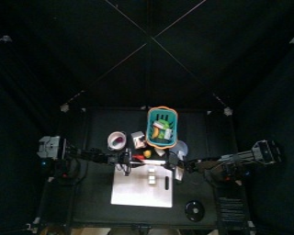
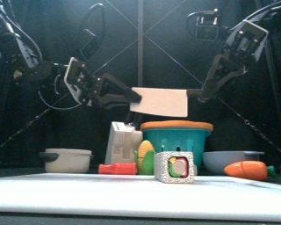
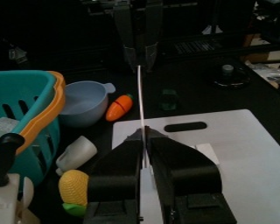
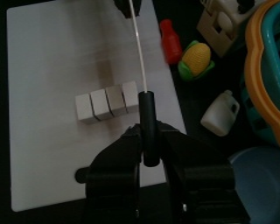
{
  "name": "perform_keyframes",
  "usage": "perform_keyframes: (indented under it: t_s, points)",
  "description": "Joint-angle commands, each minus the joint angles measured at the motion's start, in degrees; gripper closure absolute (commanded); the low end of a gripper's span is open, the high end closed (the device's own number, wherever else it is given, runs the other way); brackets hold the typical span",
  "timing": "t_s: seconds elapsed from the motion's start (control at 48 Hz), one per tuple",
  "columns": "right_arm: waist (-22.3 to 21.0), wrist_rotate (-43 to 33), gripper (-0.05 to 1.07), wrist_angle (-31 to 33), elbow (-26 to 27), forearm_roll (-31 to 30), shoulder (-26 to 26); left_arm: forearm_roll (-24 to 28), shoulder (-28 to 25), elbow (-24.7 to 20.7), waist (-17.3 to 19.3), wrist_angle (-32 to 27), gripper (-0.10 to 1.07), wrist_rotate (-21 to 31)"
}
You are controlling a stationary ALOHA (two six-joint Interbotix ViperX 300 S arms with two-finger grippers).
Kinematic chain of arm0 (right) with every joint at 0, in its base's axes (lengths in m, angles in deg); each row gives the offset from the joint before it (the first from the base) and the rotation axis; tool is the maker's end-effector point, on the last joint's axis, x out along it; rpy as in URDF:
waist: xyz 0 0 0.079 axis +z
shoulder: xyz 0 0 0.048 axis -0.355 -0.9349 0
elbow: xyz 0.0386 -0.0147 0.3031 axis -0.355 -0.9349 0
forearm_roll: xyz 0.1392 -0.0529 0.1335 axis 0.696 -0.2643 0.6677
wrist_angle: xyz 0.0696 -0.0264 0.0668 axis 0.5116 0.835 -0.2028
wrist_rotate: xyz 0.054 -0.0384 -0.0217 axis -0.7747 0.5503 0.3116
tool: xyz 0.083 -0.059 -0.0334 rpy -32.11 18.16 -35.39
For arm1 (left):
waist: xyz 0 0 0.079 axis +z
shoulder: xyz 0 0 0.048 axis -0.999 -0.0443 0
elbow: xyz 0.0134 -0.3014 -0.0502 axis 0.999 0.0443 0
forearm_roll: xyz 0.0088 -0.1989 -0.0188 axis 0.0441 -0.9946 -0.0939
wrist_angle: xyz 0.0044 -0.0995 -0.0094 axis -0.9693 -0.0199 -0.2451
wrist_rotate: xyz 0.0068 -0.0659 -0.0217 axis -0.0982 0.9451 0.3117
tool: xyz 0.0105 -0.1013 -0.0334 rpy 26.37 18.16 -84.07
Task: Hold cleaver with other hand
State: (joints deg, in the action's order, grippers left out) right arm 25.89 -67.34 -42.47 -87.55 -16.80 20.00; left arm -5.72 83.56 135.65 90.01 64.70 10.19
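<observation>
1. A small grey saucepan point(image 2: 68, 160) stands at the far left of the table point(image 2: 131, 204) in the front view, its handle pointing left.
2. The left gripper point(image 2: 129, 93) reaches in from the left, above the table. Its jaws are clamped on the left edge of the cleaver point(image 2: 165, 102); in its own wrist view the blade runs edge-on as a thin line up out of the closed jaws point(image 3: 143, 144).
3. Below it stand a white carton point(image 2: 123, 141) with a red piece point(image 2: 117, 168) at its foot, and a yellow corn cob point(image 2: 147, 158) just beside them.
4. The cleaver hangs in mid-air between the two grippers, a pale flat blade held upright above the teal basket point(image 2: 177, 138), clear of everything on the table.
5. A row of small patterned blocks point(image 2: 174, 167) stands in front of the basket, nearest the camera.
6. From above, the white board point(image 1: 147, 190) lies at the table's front, with a row of small whitish blocks point(image 4: 105, 103) on it.
7. The right gripper point(image 2: 203, 95) comes down from the upper right and grips the cleaver's dark handle point(image 4: 146, 122); its jaws are closed on it.
8. A grey bowl point(image 2: 231, 161) and an orange carrot point(image 2: 246, 170) lie at the right.
</observation>
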Motion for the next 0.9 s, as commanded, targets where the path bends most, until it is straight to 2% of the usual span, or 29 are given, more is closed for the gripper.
perform_keyframes:
  t_s: [0.0,0.208,0.458,0.875]
  points:
    - [-0.5,0.0,0.53,-0.3,0.5,0.5,0.1,0.3,0.0,-0.4,-0.5,0.4,0.48,0.0]
    - [-1.1,0.0,0.55,-0.3,0.1,-0.3,-1.0,0.2,-1.6,-0.7,-1.8,0.4,0.48,0.4]
    - [-2.3,0.0,0.69,-0.3,0.0,-0.4,-1.1,0.3,-2.0,-1.0,-1.8,0.4,0.48,0.9]
    - [-2.3,0.0,0.69,-0.3,-0.3,-0.5,-3.2,0.2,-2.1,-0.5,-1.9,0.4,0.48,1.0]
